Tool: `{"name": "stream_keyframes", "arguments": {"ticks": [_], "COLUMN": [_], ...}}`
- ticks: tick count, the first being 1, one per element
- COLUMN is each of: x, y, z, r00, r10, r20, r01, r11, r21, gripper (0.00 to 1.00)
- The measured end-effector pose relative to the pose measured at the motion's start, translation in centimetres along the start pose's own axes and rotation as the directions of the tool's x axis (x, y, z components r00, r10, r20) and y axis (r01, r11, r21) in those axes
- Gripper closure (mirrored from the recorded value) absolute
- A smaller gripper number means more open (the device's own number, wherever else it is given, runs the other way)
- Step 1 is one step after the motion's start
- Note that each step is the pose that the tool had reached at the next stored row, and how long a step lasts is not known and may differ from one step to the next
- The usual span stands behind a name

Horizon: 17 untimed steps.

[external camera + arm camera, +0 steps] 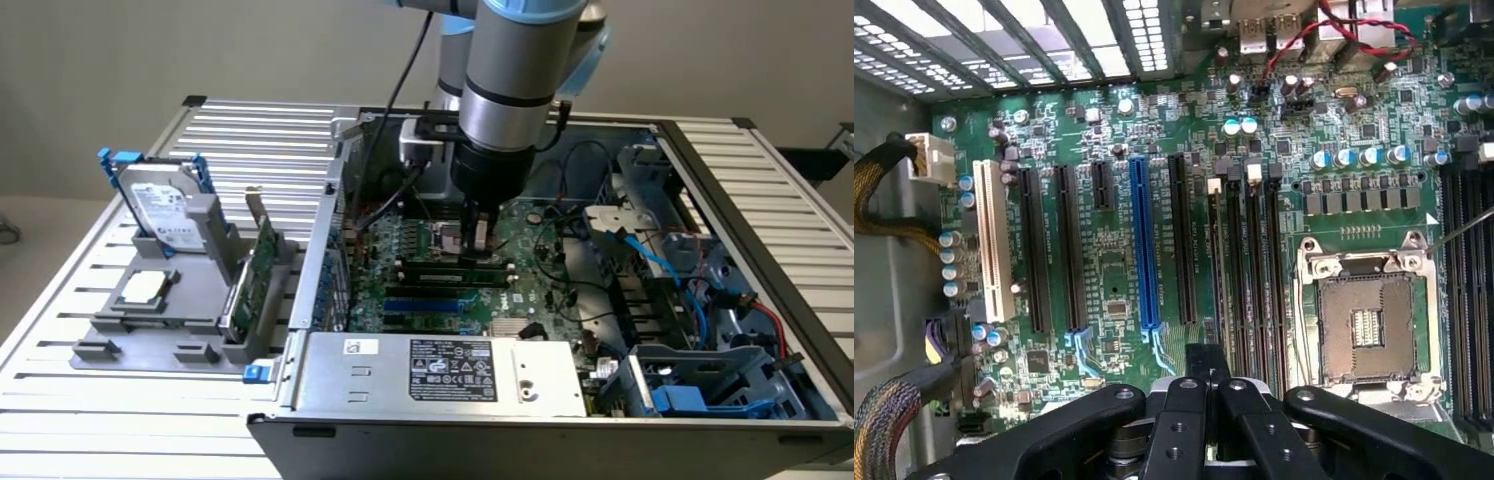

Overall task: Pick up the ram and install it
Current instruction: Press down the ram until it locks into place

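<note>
The ram (458, 266) lies low on the motherboard (534, 285) inside the open computer case (400, 400), directly under the pincer (478, 245). It is a long, thin, dark-green stick standing on edge, its long axis running across the board from the exterior view's left to the exterior view's right, parallel to the blue slot (434, 297) just in front of it. Its middle is in plain view in front of the pincer's fingers, but whether it sits fully down in its slot is hard to make out. In the wrist view the ram (1213, 280) shows edge-on as a narrow strip among the black memory slots (1259, 270), next to the empty processor socket (1367, 325); its near end disappears behind the pincer (1204, 365). The fingers stand close together at the stick's middle, but I cannot tell whether they clamp it or merely touch it. Outside the case, on the slatted desk (80, 400), a grey holder (160, 325) carries a hard drive (167, 215) and a green expansion card (247, 290)
</note>
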<state>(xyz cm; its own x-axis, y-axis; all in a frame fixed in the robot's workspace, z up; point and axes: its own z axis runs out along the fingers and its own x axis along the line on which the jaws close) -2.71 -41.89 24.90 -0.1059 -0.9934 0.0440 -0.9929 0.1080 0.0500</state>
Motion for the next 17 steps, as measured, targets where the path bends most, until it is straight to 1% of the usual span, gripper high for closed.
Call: {"name": "stream_keyframes", "arguments": {"ticks": [4, 6, 9, 11, 17], "x": [0.00, 0.01, 0.01, 0.00, 0.01], "y": [0.00, 0.00, 0.02, 0.03, 0.04], "z": [0.00, 0.00, 0.00, 0.00, -0.07], "r00": [0.9986, 0.9971, 0.9941, 0.9913, 0.9785], "r10": [0.053, 0.076, 0.106, 0.129, 0.204], "r20": [0.0053, 0.0107, 0.0212, 0.0256, 0.0327], "r01": [-0.053, -0.075, -0.106, -0.129, -0.203], "r11": [0.9986, 0.9971, 0.9943, 0.9916, 0.9790], "r21": [-0.0028, -0.0047, -0.0079, -0.0099, -0.0149], "gripper": [0.89, 0.89, 0.89, 0.89, 0.89]}}
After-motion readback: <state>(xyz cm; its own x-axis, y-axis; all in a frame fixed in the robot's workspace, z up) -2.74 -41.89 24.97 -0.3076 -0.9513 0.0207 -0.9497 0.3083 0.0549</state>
